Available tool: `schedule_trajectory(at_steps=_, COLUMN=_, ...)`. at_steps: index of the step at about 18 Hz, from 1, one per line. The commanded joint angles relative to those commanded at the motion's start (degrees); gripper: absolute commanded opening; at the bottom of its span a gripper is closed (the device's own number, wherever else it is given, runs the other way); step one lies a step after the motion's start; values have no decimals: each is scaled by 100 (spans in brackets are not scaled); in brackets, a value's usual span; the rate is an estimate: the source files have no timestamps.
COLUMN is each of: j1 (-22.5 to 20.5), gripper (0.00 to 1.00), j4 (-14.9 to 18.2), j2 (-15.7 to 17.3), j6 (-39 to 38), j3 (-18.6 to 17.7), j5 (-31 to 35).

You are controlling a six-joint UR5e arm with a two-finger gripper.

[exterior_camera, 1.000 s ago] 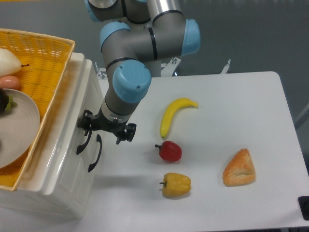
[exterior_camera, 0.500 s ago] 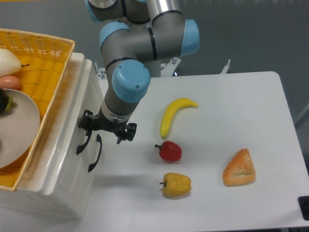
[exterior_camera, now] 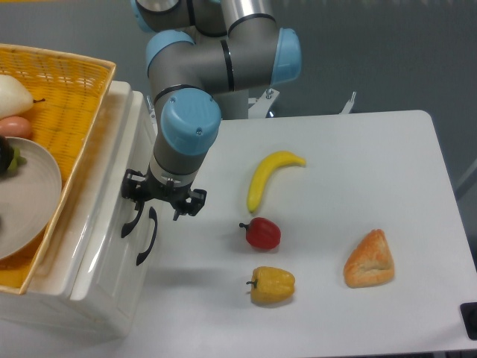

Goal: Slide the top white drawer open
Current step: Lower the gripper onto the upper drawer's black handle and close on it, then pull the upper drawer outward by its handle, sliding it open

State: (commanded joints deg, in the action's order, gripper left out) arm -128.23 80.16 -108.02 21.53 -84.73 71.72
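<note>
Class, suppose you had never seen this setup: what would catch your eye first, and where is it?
The big grey and blue robot arm reaches down from the top centre, its gripper at the black handle of the top white drawer on the left. Above that cabinet sits a yellow basket. To the right, a banana and a red pepper lie on the white table.

The cabinet [exterior_camera: 97, 246] occupies the surface [exterior_camera: 417, 171] at 9 o'clock, with the basket [exterior_camera: 67, 89] on top. Banana [exterior_camera: 268, 175] centre; croissant [exterior_camera: 370, 259] at 4 o'clock.
</note>
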Motion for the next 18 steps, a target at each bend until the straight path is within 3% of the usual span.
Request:
schedule_trajectory(at_steps=8, j1=-17, gripper=47, j4=0, j2=53, j6=26, j3=26, j5=-26)
schedule_trajectory(at_steps=18, j1=-18, gripper=33, j4=0, j2=123, j6=53, j3=62, j5=-26)
